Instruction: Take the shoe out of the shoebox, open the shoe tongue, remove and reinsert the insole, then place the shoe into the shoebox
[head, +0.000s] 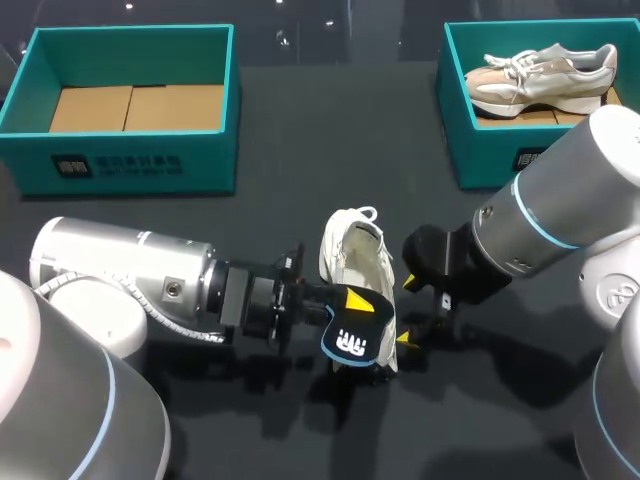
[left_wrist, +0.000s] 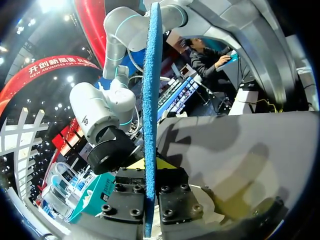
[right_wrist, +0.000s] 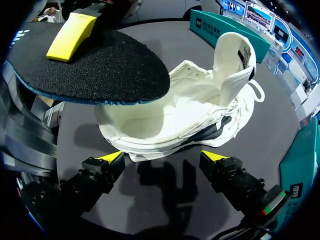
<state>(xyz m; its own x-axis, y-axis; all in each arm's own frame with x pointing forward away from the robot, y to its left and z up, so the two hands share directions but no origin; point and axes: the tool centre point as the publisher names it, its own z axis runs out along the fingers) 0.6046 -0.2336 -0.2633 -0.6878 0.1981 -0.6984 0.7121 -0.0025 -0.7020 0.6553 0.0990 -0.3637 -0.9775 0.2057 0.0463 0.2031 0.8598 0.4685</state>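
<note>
**A:** Where is the shoe, and what is each arm doing there?

**B:** The shoe (head: 352, 255) lies on the table (head: 300, 130), well apart from the box (head: 130, 100) off to its left. The left arm (head: 130, 275) comes in from the shoe's left. Its jaws pinch the insole (head: 352, 340), which hangs just over the shoe's opening and clear of it. The tongue (right_wrist: 232, 55) stands up, so I'd say the mouth is kept wide for the insole to pass.

**A:** And on the other side?

**B:** The right arm (head: 560, 210) waits at the shoe's right with its jaws spread, just short of the sole and gripping nothing. It is probably there to steady the shoe. Behind the shoe to its right, a second box (head: 470, 120) holds the other shoe (head: 545, 75).
</note>
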